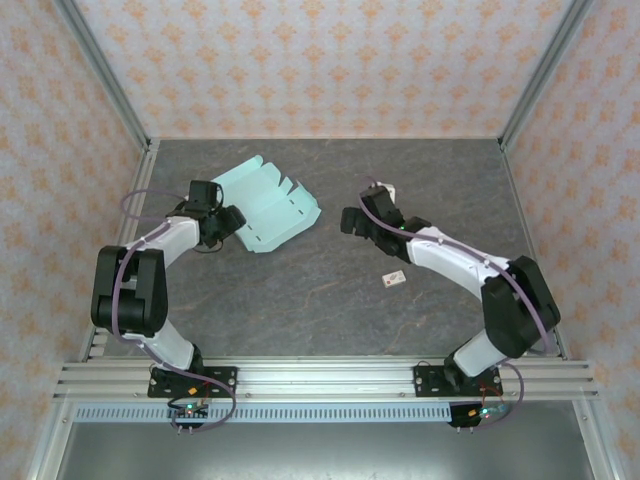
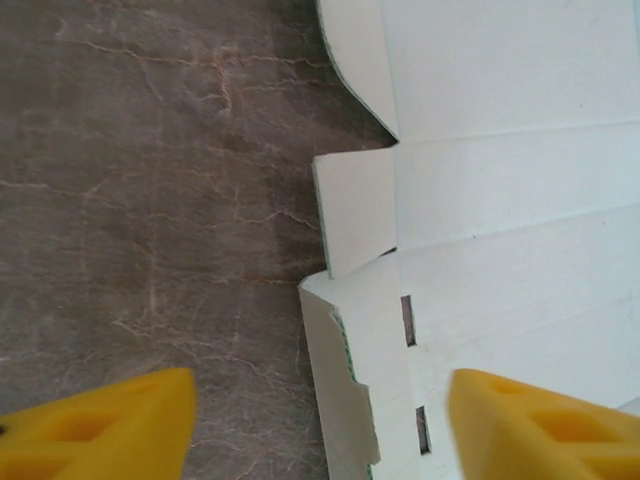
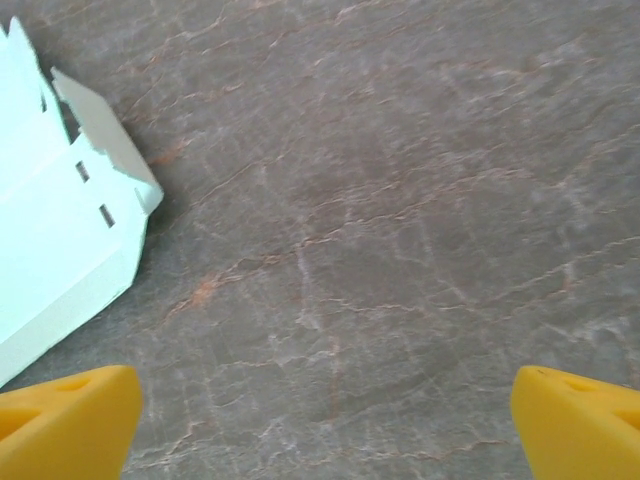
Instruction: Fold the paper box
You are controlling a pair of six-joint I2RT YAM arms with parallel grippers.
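1. The left gripper point(image 2: 320, 405) has its yellow fingers point(image 2: 110, 425) spread apart and is pinching nothing. One finger hangs over bare tabletop just beside the paper box point(image 2: 500, 200) and the other over the card itself, so the box's flapped edge sits in the gap between them
2. I cannot tell whether either of those fingers actually touches the card
3. The right gripper point(image 3: 325, 405) has its jaws spread wide, with only grey tabletop between the fingers. The paper box point(image 3: 50, 250) lies off to one side of it, apart from both fingers
4. The paper box point(image 1: 265, 200) is a pale mint sheet of thin card lying opened out on the table point(image 1: 330, 300), creased into panels with flaps along its edges. Two small slots point(image 2: 408, 320) are cut close to the edge by the left gripper
5. Seen from above, the left gripper point(image 1: 228, 222) is right at the box's left near edge, while the right gripper point(image 1: 352, 222) stands to the right of the box with open table between them
6. A small white tag point(image 1: 394, 279) with a red mark lies well to the right of the box, close beside the right arm
7. Past the far side of the box rises a wall point(image 1: 330, 70) papered in a pale orange pattern
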